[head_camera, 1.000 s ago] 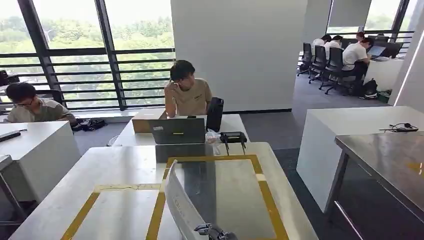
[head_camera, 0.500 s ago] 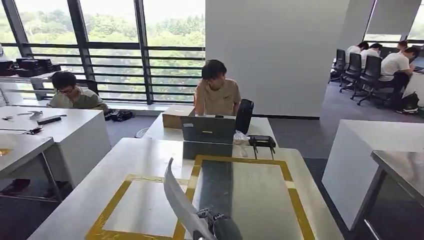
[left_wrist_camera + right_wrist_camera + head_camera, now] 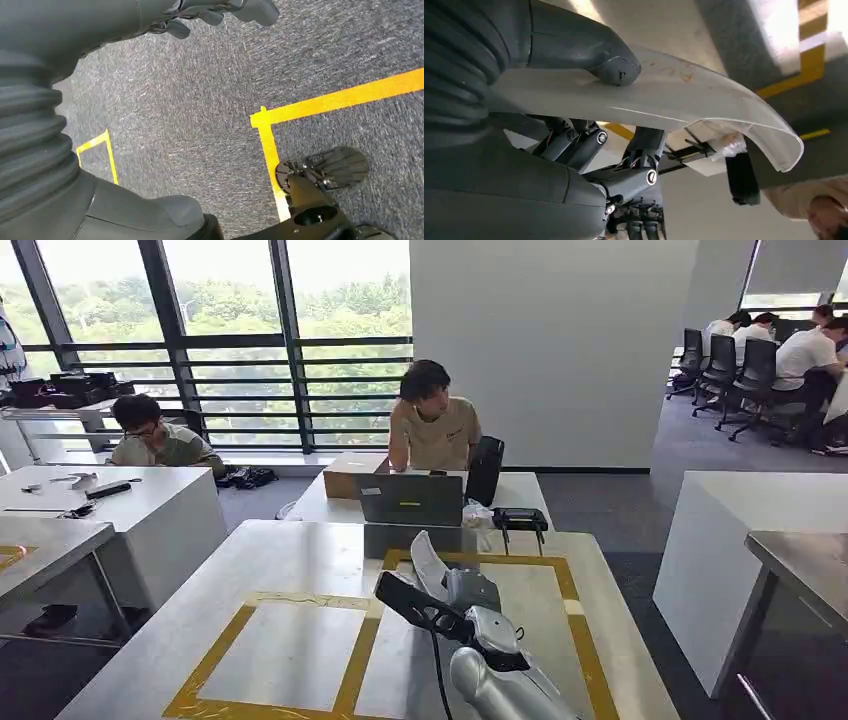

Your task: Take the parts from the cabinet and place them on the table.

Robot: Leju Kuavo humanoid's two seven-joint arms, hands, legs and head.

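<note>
- One bench [image 3: 300, 550] serves as the landmark: a pale surface carrying two rectangles outlined in yellow tape [image 3: 347, 680], directly ahead of the robot in the head view.
- Beyond the far end of the bench stands a smaller desk [image 3: 520, 488] bearing an open laptop [image 3: 412, 500], a cardboard box [image 3: 352, 476] and a black upright case [image 3: 486, 471]. A person [image 3: 432, 425] in a beige shirt sits behind it.
- To the left of the bench is a white desk [image 3: 150, 498] with a second seated person [image 3: 152, 438] at it; further people sit at a group of chairs [image 3: 722, 368] far off to the right of the bench.
- To the right of the bench stand a white block [image 3: 740, 530] and a steel-topped table [image 3: 810, 565].
- The right arm [image 3: 500, 690] reaches up over the near half of the bench, above the right-hand taped rectangle.
- The right hand [image 3: 455, 605] holds the part [image 3: 428, 562], a curved translucent white panel. In the right wrist view the thumb [image 3: 611, 62] presses on one face of the part [image 3: 684, 100] and the dark fingers [image 3: 574, 140] bear on the other face, clamped on it. The part is raised clear of the bench, not resting on it.
- The left hand [image 3: 220, 12] hangs over grey carpet floor [image 3: 190, 115] marked with yellow lines [image 3: 340, 97]; its fingers are apart and hold nothing.
</note>
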